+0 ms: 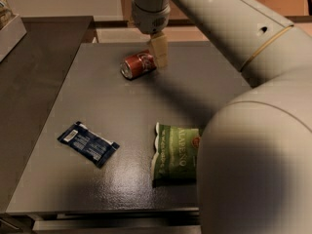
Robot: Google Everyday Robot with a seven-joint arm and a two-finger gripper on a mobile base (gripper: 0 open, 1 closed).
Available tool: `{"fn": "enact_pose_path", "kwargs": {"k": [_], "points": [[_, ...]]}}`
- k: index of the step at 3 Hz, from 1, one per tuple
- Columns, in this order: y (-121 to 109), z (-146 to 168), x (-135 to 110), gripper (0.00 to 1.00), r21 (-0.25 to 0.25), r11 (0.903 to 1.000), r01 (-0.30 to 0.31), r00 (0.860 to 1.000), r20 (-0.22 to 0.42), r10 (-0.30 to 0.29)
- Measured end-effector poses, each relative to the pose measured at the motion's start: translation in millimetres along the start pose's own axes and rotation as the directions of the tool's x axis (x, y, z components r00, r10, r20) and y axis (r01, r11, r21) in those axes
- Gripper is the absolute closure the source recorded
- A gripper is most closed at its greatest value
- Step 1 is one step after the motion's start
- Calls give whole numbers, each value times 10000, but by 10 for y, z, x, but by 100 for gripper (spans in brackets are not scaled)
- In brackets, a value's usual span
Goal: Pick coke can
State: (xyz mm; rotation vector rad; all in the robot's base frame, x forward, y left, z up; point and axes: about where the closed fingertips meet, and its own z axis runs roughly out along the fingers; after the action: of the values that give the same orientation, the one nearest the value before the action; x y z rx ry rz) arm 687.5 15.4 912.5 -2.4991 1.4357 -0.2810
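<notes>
The coke can [137, 64] is red with white lettering and a silver end. It lies on its side at the far middle of the dark grey table [117, 106]. My gripper [159, 52] hangs down from the pale arm just at the can's right end, still a little way above it. The can rests on the table. The arm's big white elbow fills the right side of the view.
A green chip bag [173, 151] lies near the front, partly hidden by my arm. A dark blue snack packet [88, 143] lies front left. A darker counter [34, 57] adjoins the table on the left, with a box edge [9, 28] at the far left.
</notes>
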Motion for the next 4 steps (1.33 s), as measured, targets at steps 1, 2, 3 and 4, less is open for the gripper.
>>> {"fn": "enact_pose_path", "kwargs": {"k": [1, 2, 3, 4], "points": [[-22, 154, -121, 0, -387, 9982, 453, 9988, -175, -460], [5, 302, -215, 0, -805, 9936, 797, 9963, -258, -820], [43, 405, -281, 0, -1090, 9889, 1009, 9940, -305, -1048], [65, 476, -312, 18, -1298, 9855, 1090, 9924, -423, -1153]]}}
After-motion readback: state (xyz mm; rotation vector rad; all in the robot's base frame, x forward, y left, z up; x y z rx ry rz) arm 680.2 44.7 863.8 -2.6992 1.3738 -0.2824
